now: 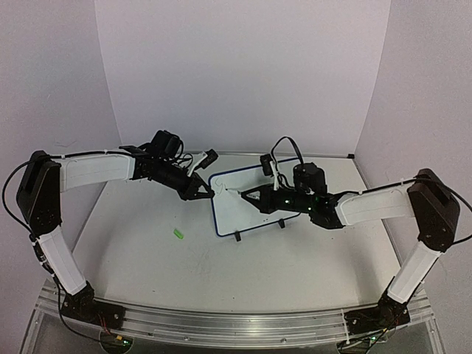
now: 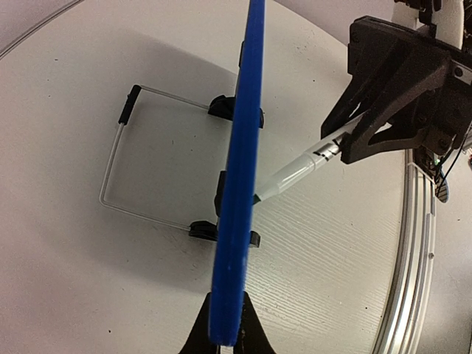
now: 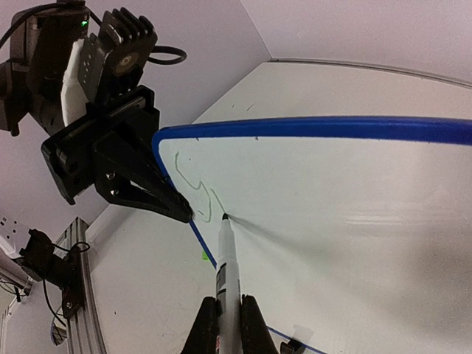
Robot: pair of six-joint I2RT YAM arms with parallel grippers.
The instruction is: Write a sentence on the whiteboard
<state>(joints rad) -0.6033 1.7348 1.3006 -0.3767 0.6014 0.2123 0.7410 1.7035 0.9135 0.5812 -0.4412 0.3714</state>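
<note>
The whiteboard [image 1: 230, 212] stands tilted on its black feet at mid-table, white with a blue frame [image 2: 240, 184]. My left gripper [image 1: 209, 194] is shut on the board's left edge, its jaws pinching the frame [image 2: 225, 335]. My right gripper [image 1: 249, 198] is shut on a white-and-black marker [image 3: 226, 269], whose tip touches the board face near the left edge. Of the sentence, only a few thin green strokes [image 3: 193, 183] show, just left of the tip. In the right wrist view the left gripper [image 3: 186, 212] clamps the frame beside the strokes.
A small green piece [image 1: 178, 234] lies on the table to the left of the board's near left corner. A wire stand [image 2: 118, 158] props the board from behind. An aluminium rail [image 1: 236, 324] runs along the near edge, and light walls close off the back and sides.
</note>
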